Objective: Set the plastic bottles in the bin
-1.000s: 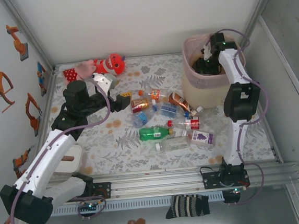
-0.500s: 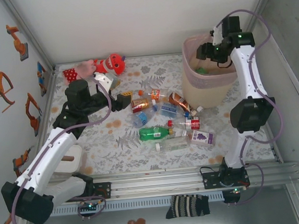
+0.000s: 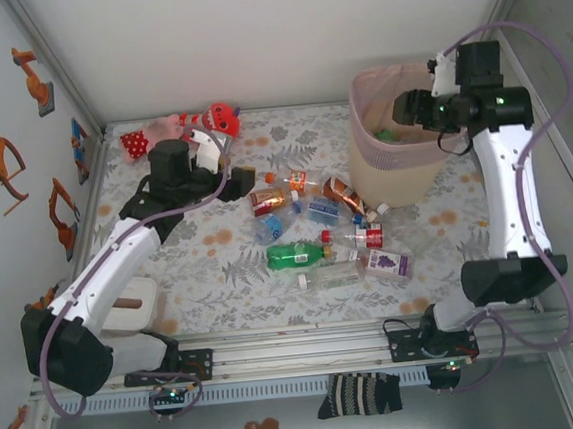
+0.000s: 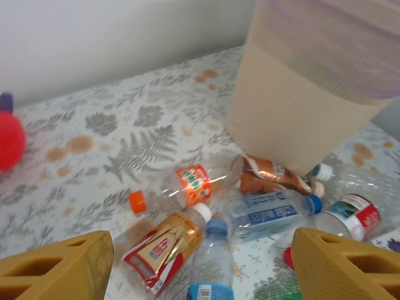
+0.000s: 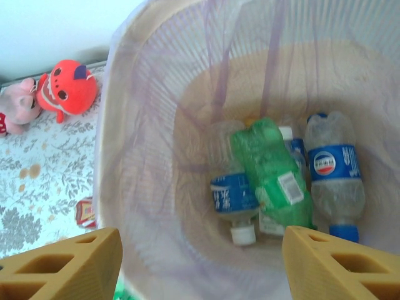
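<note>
The tall round bin with a pink mesh rim and cream body (image 3: 389, 180) holds a green plastic bottle (image 5: 275, 178) and clear blue-labelled bottles (image 5: 334, 169), and the right gripper (image 5: 200, 269) hangs over the bin's mouth, its yellow fingers spread apart with nothing between them. More small plastic bottles (image 3: 313, 227) lie scattered on the fern-patterned table (image 3: 221, 270) from the bin's foot leftwards. Left of the bin, the left gripper (image 4: 200, 269) hovers above that scatter, its fingers wide apart and empty.
</note>
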